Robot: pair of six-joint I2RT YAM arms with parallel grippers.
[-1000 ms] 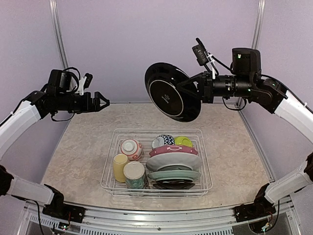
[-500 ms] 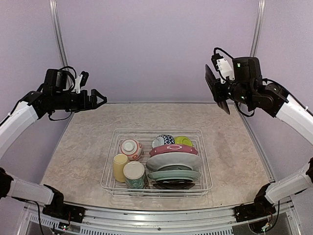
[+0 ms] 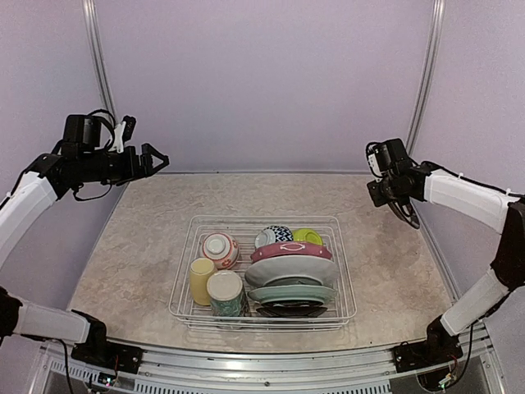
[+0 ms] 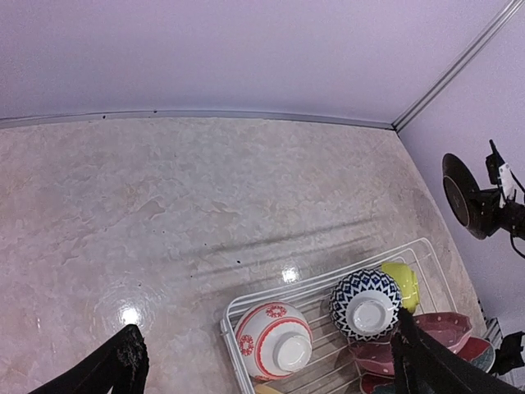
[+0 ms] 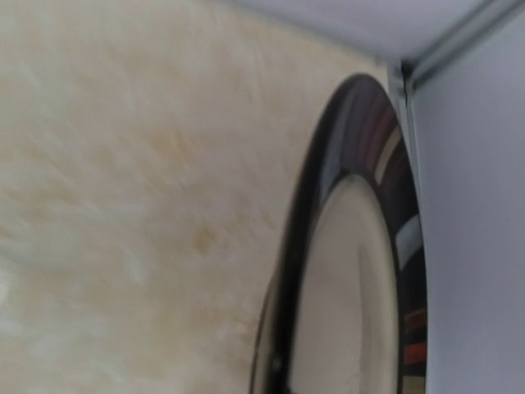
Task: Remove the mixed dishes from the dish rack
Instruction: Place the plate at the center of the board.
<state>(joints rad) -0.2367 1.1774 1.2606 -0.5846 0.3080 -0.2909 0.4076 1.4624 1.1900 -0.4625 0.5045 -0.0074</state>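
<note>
Pinches a glossy black round plate [image 3: 408,213] edge-on in the right gripper [image 3: 400,199] out at three o'clock, jaws pressed tight on its rim, close by the right wall. Contact with the beige marbled tabletop [image 3: 139,246]: none. Holds the left gripper [image 3: 158,160] high at ten o'clock, jaws spread wide, nothing between them. Shows the silver-white wire dish rack [image 3: 246,230] at centre, well apart from both grippers, loaded: pale yellow mug [image 3: 201,279] and tall floral cup [image 3: 225,293] at its seven o'clock, red-patterned bowl [image 3: 220,249] at ten, black-and-white bowl [image 3: 277,235] and lime-green bowl [image 3: 308,237] at twelve to one, pink plate [image 3: 291,250], grey-white plate [image 3: 291,269], teal plate [image 3: 291,293] and second black plate [image 3: 291,311] overlapping at four.
</note>
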